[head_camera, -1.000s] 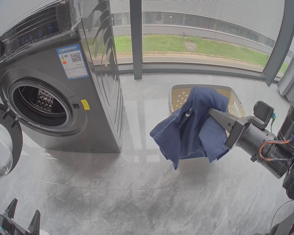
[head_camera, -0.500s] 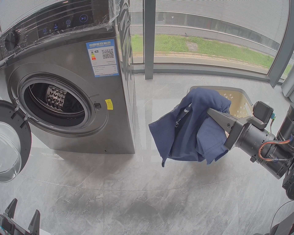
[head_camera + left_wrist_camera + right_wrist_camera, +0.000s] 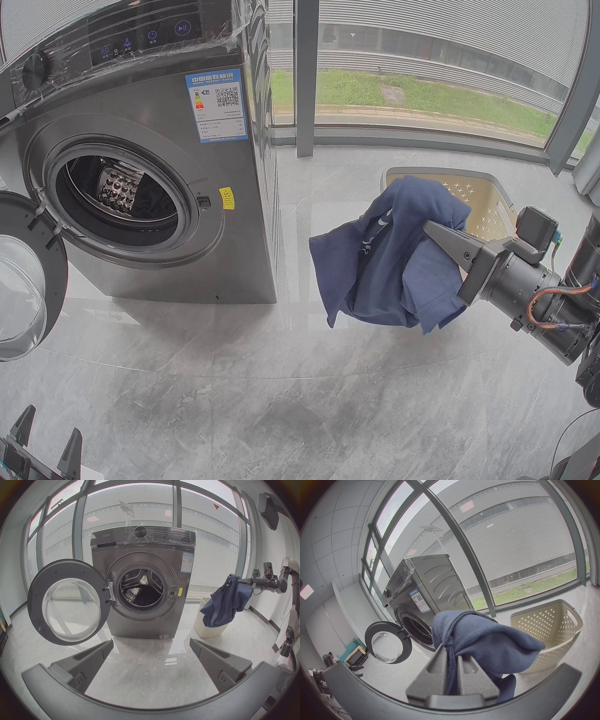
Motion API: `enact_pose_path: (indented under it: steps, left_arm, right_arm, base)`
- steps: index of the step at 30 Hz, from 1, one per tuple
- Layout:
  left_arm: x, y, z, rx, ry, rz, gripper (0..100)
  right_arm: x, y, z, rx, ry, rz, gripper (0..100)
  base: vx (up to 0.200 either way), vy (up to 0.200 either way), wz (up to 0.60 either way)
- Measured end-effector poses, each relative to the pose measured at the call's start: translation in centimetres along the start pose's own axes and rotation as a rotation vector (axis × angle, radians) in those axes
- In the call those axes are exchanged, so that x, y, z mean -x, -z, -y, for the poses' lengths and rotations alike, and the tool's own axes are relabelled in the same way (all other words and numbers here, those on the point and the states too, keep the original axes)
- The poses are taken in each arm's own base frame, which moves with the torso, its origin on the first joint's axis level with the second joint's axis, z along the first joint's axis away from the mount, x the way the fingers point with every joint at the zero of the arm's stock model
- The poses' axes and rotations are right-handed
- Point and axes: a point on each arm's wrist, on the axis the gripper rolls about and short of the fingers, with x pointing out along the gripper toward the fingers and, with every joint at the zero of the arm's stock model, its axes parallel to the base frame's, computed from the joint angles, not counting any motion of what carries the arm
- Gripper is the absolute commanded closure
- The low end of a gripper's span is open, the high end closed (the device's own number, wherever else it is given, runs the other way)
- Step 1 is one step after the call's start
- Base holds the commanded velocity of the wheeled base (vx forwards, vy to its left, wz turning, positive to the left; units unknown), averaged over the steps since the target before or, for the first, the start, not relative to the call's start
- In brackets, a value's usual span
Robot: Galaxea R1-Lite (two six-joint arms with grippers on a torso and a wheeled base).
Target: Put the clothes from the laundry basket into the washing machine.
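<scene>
One blue garment [image 3: 381,262] stays clamped in the right gripper [image 3: 431,228].
The camera has shifted; the garment hangs left of the laundry basket [image 3: 487,206], right of the washing machine [image 3: 156,262]; left gripper [image 3: 150,642] fingers apart.

Laundry corner of a glass-walled room. Grey front-loading washing machine [image 3: 240,250], clear plastic film on its control panel; beige perforated plastic laundry basket [image 3: 487,206]; polished grey marble-look floor [image 3: 281,406]; floor-to-ceiling windows [image 3: 425,56] facing lawn.

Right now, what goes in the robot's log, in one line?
right pincer: shut on blue garment | left pincer: open | washing machine door: open
</scene>
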Motion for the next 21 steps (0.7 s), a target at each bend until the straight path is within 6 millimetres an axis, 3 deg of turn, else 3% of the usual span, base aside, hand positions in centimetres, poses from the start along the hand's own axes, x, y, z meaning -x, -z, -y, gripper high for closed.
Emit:
enact_pose_path:
  steps: [6,21]
  left_arm:
    - [0.00,0.00,0.00,0.000,0.000,0.000,0]
    - [0.00,0.00,0.00,-0.002,0.000,0.000,0]
  right_arm:
    - [-0.01,-0.02,0.00,-0.001,0.000,0.001,100]
    - [-0.03,-0.04,0.05,-0.006,0.002,0.002,100]
  base:
    - [0.000,0.000,0.00]
    - [0.000,0.200,0.00]
